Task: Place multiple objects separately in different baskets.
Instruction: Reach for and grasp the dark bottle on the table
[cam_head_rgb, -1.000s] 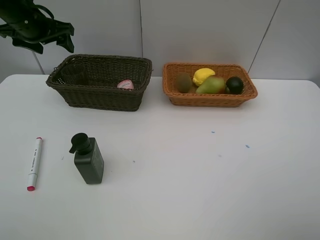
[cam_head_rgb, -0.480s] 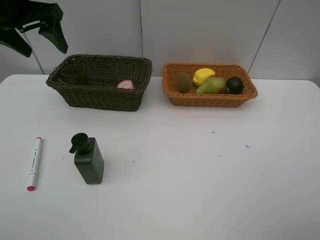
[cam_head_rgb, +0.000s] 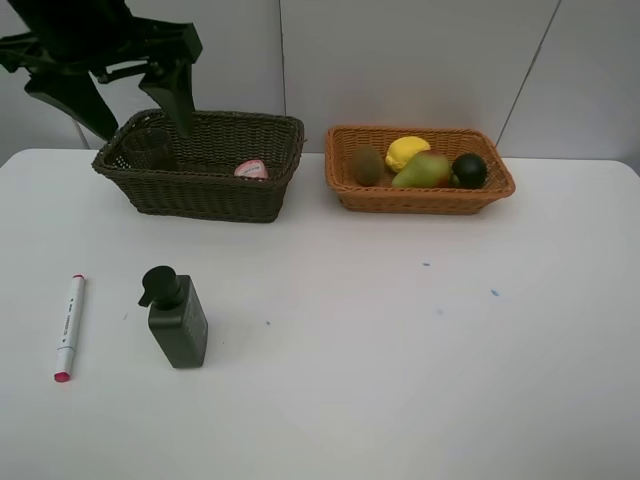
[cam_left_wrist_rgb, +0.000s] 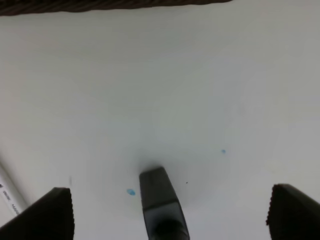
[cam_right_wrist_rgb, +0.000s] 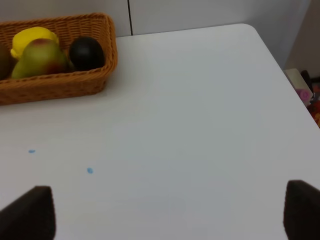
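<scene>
Orange-tan basket (cam_head_rgb: 420, 200) holds the fruit (cam_head_rgb: 424, 170); dark pump bottle (cam_head_rgb: 178, 322) and marker (cam_head_rgb: 68, 327) sit on table (cam_head_rgb: 400, 380), nr dark brown basket (cam_head_rgb: 200, 195). Left gripper (cam_head_rgb: 145, 122) hangs above that basket, jaws spread, empty (right gripper (cam_right_wrist_rgb: 170, 215) spread too). Next: descend, pinch pump bottle's body.

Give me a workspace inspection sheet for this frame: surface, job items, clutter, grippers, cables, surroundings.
surface: white table, a few small blue specks
job's things: dark brown basket holds pink bottle; orange-tan basket holds kiwi, lemon, pear, dark green fruit; pump bottle and marker on the table, outside both baskets
clutter: nothing seen
grippers: left gripper open, empty, up by the dark brown basket's left end; right gripper open, empty, over bare table
cables: nothing seen
surroundings: pale wall panels behind; small coloured items past the table's edge, too small to identify
</scene>
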